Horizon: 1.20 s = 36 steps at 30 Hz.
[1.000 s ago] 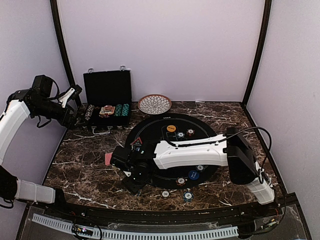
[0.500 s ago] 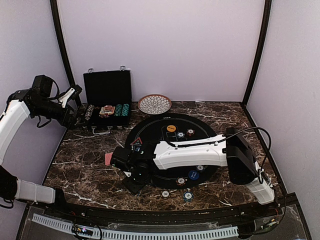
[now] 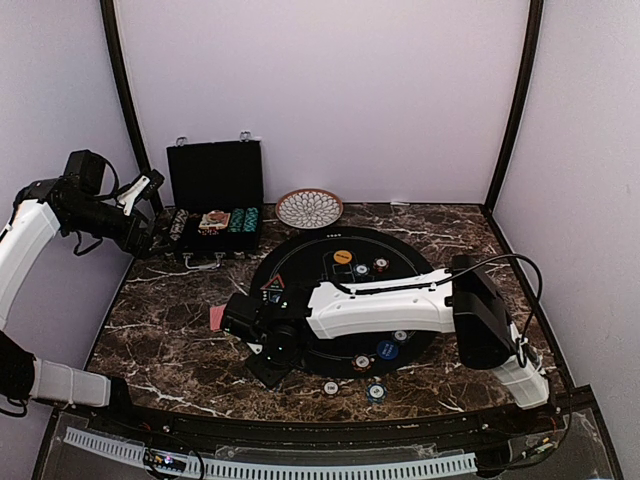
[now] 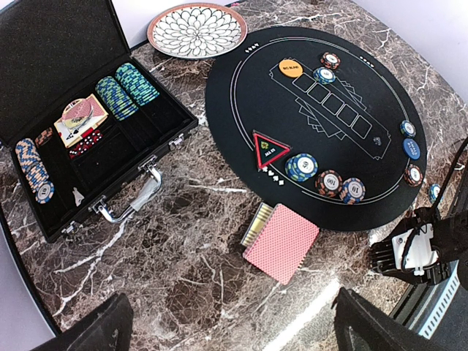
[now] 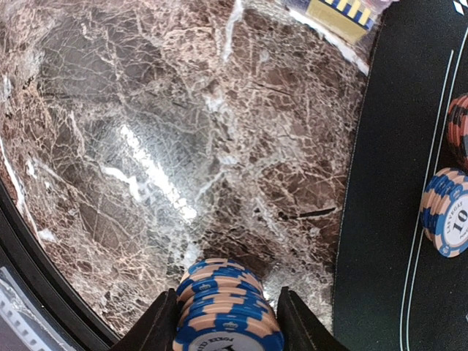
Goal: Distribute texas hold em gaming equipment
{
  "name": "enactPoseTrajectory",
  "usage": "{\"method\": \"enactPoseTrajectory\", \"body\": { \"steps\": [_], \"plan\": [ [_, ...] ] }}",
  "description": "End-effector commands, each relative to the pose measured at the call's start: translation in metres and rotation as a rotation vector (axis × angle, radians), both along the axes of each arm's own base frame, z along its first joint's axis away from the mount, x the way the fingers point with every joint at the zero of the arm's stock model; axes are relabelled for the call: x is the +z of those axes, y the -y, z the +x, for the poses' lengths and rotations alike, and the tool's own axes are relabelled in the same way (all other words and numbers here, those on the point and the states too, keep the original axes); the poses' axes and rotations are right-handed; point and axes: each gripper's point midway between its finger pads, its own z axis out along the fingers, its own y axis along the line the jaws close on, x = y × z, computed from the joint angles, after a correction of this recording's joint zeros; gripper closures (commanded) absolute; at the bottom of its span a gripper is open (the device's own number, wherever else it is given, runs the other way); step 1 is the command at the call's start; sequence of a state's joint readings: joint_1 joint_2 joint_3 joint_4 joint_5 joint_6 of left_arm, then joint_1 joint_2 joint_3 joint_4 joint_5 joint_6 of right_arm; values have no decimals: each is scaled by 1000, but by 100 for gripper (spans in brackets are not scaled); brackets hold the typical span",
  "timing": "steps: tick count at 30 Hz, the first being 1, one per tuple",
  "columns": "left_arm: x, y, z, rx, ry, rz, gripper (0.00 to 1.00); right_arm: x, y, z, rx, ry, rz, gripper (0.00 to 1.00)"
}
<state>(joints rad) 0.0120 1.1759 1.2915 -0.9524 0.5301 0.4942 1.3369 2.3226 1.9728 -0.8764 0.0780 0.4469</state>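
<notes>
Dark brown marble with white veining makes up the worktop (image 3: 170, 340), closed in by pale lilac walls. On it lies a round black felt mat (image 4: 241, 95) carrying a red triangle marker (image 4: 270, 150), an orange round button disc (image 4: 291, 69), a blue round button disc (image 4: 412, 148) and several short stacks of striped-edge poker chips (image 4: 301, 167). A red-backed deck of playing cards (image 4: 281, 241) rests on the marble just beside the mat, on the left arm's side. At the back left a black hinged case (image 4: 66, 44) stands open with more chips inside, near a patterned round dish (image 4: 196, 31).

The right pincer (image 5: 228, 325) is clenched on a tall stack of blue-and-peach striped chips (image 5: 227, 289). Its fingers (image 5: 159, 325) press both sides of the stack over bare marble, just off the mat's edge and near the worktop's front rim. Whether the stack's foot touches the marble cannot be told. The left pincer (image 4: 234, 329) hangs released, jaws wide and empty, high over the left side.

The stack is loose discs held only by side pressure, so I judge that any tilt or jolt could let chips slide out. So close to the rim, they might roll off the worktop. The right arm also stretches across the mat above the placed chips, and a low sweep on the way back could scatter them.
</notes>
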Motion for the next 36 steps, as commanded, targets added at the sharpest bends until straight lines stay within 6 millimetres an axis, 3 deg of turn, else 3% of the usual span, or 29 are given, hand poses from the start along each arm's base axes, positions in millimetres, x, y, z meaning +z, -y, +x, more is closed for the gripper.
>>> {"method": "enactPoseTrajectory", "body": {
  "steps": [1,7,15,25,29,36],
  "plan": [
    [5,1,-6,-15,16,7,1,22,-2,2,-7,17,37,58],
    [5,4,-8,-26,17,-3,1,26,-1,1,-5,18,41,63],
    [4,3,-8,-25,15,1,1,33,-1,-1,3,19,50,53],
    [5,3,-8,-25,19,1,1,34,0,-1,3,18,49,51],
    [4,3,-8,-23,18,2,1,30,1,-1,0,16,39,56],
    [4,3,-9,-23,19,2,1,36,0,-1,4,20,38,77]
  ]
}}
